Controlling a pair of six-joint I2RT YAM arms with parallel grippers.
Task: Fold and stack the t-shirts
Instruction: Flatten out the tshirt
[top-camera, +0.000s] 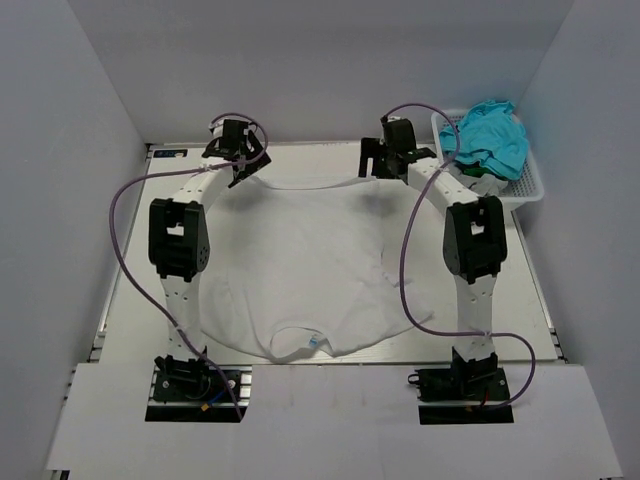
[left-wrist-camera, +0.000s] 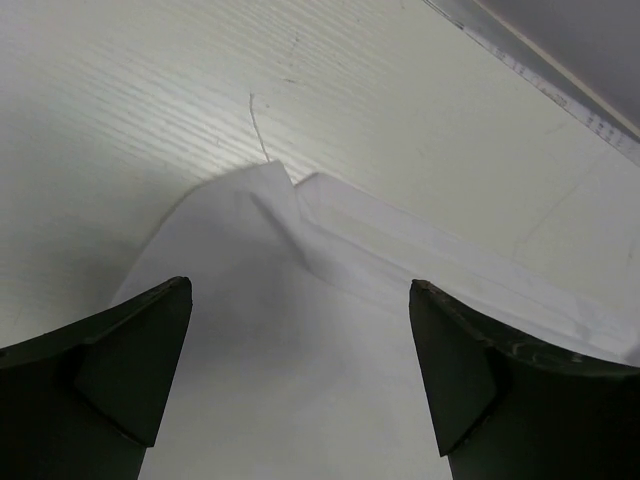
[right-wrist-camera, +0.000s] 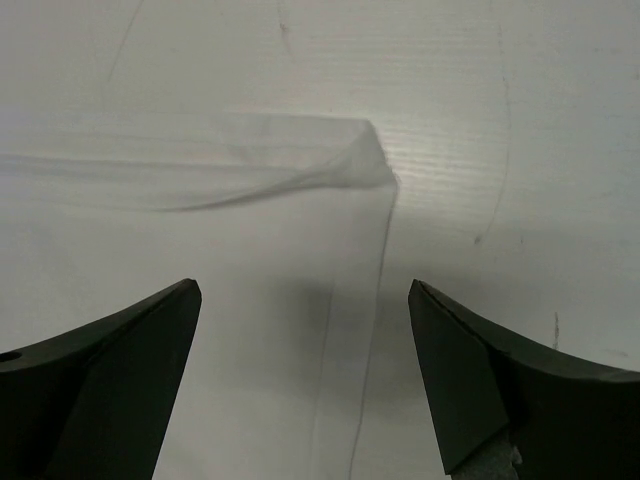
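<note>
Left pincer (left-wrist-camera: 300, 288) and right pincer (right-wrist-camera: 303, 287) gape above t-shirt (top-camera: 300, 260) corners.

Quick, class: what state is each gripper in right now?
Left gripper: open, holding nothing, over the white t-shirt.
Right gripper: open, holding nothing.

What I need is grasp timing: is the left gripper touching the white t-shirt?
Cannot tell. In the left wrist view the open left gripper straddles the t-shirt corner, but neither contact nor a gap shows plainly.
</note>
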